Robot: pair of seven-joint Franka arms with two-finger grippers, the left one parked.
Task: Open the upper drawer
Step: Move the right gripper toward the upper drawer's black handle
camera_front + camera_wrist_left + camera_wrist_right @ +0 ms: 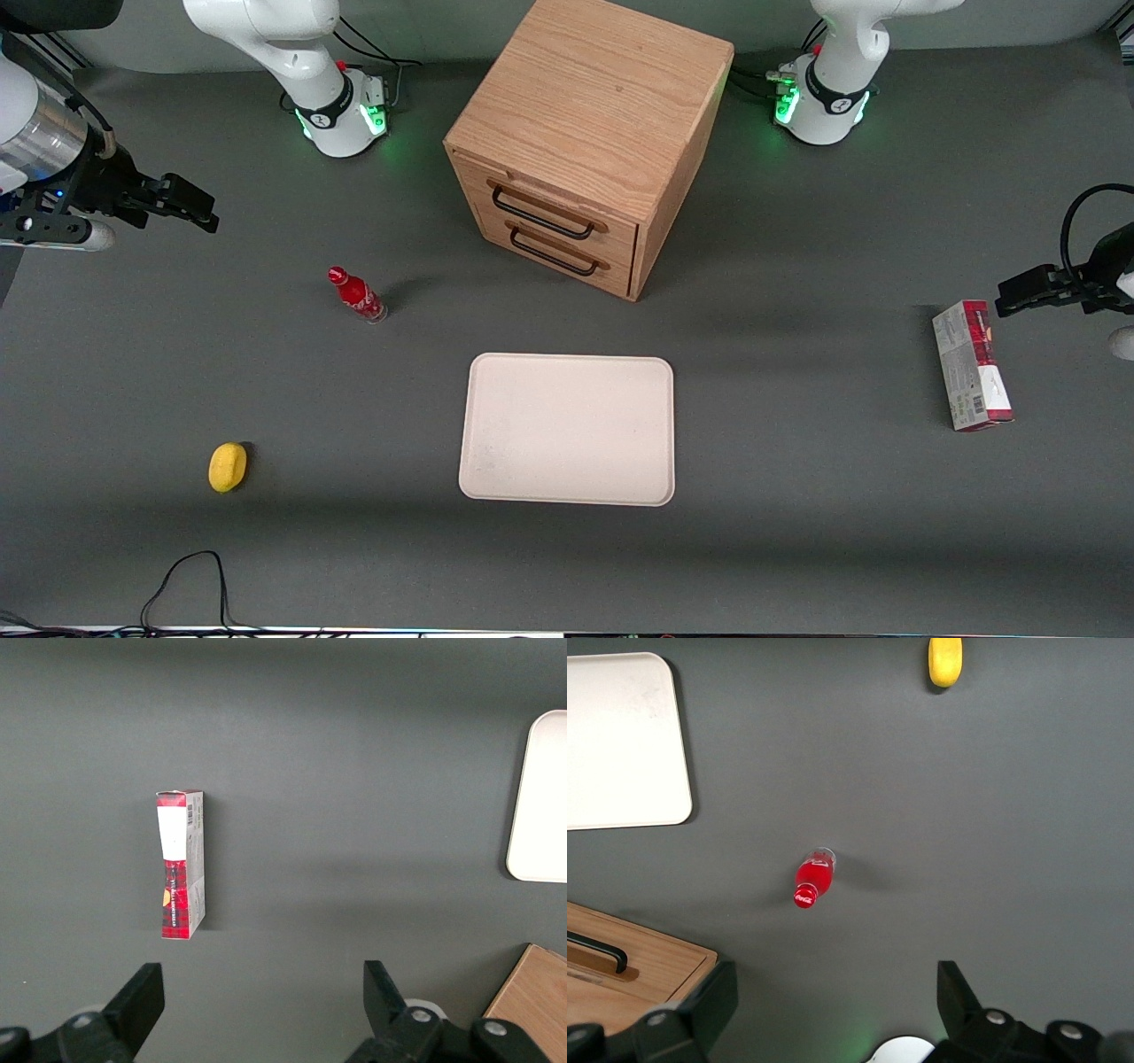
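Note:
The wooden cabinet [589,115] stands at the back middle of the table. Its upper drawer [554,211] sits flush and shut, with a dark bar handle [540,215] across its front, above the matching lower drawer [558,252]. My gripper [199,211] hangs above the table toward the working arm's end, well apart from the cabinet, open and empty. In the right wrist view the gripper [833,992] is spread wide over bare table, with a corner of the cabinet [647,970] and one bar handle [598,952] beside it.
A red bottle [357,295] stands between the gripper and the cabinet, also in the right wrist view [813,879]. A yellow object [227,466] lies nearer the camera. A white tray [567,430] lies in front of the cabinet. A red box [972,365] lies toward the parked arm's end.

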